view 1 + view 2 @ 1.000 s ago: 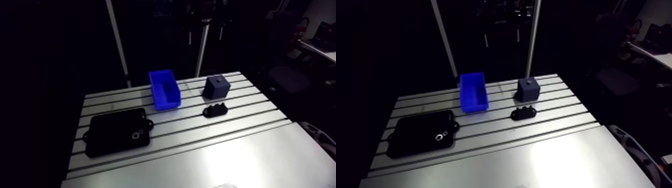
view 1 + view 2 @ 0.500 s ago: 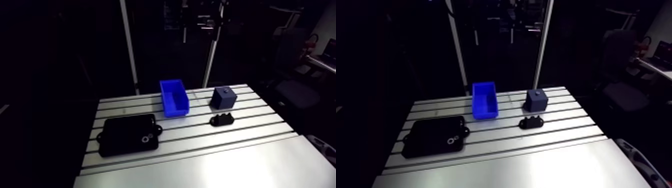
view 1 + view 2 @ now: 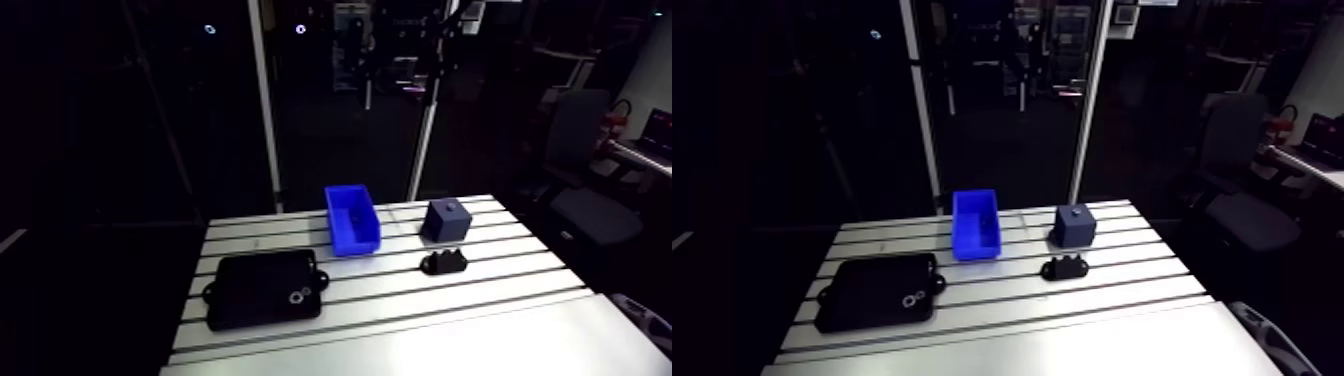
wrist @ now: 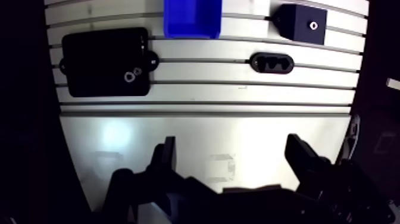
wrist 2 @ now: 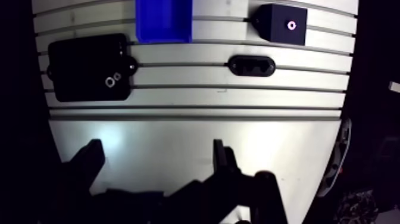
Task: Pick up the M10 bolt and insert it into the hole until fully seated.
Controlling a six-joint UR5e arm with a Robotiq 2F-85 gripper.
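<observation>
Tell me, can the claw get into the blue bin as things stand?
Probably yes: the claw is open and empty, the blue bin is open on top, and nothing stands on the table between them.

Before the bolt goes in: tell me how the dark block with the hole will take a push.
The dark block looks squat and cube-like, sitting flat on the slotted table, so it probably won't tip. Whether it is fastened cannot be seen; if loose, a sideways push would likely slide it on the smooth aluminium. It looks solid and stiff.
</observation>
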